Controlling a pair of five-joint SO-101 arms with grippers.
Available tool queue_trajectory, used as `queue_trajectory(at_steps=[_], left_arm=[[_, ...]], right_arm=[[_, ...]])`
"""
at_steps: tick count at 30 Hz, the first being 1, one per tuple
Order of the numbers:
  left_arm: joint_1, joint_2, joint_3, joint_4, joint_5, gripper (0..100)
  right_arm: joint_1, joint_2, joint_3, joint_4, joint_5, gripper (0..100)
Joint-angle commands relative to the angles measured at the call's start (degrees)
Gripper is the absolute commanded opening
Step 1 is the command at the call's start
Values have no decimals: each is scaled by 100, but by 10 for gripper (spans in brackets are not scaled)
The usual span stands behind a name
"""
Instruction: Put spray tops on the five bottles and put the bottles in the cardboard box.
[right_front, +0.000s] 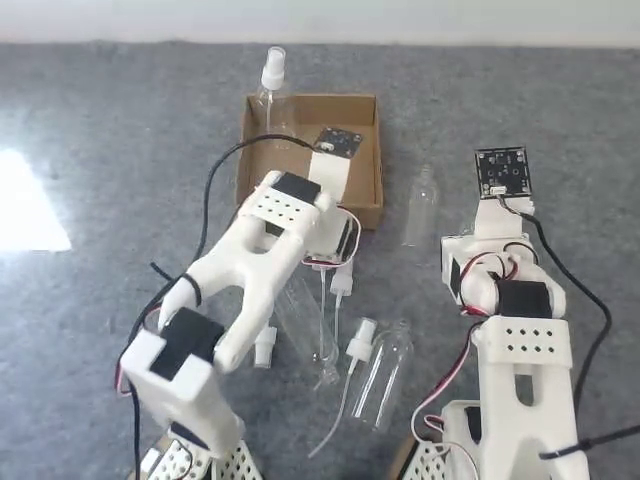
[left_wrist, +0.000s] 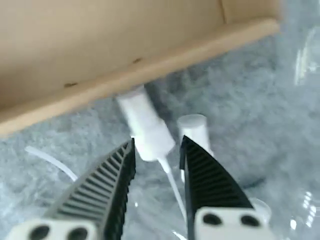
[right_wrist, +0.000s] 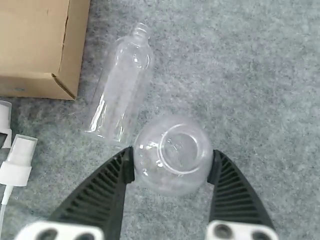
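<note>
Clasping clear round bottle (right_wrist: 172, 145) — ribbed right hand (right_wrist: 171, 162).

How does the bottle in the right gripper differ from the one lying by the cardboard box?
The gripped bottle stands upright, open neck pointing up; the lying bottle rests on its side. The gripped bottle sits between the fingers of the right gripper, which touch both its sides; the lying bottle is free on the table beside the cardboard box. Both are clear, with bare open necks.
</note>
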Motion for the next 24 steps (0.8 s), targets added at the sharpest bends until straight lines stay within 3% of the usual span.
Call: queue_trajectory(at_steps=[1,15,20,24], left_arm=[[-79,132,-268,-255,211,141],[-114,607,-277,-598,211,131],[-79,607,-259,-492,202,27],[-70,607,-268,-273,193,12]], right_arm=[[75,-224,-62,-127,-26,137],[75,-215,-62,-127,-26,137],[75,-215,-62,-127,-26,137],[75,-215,-62,-127,-26,137]])
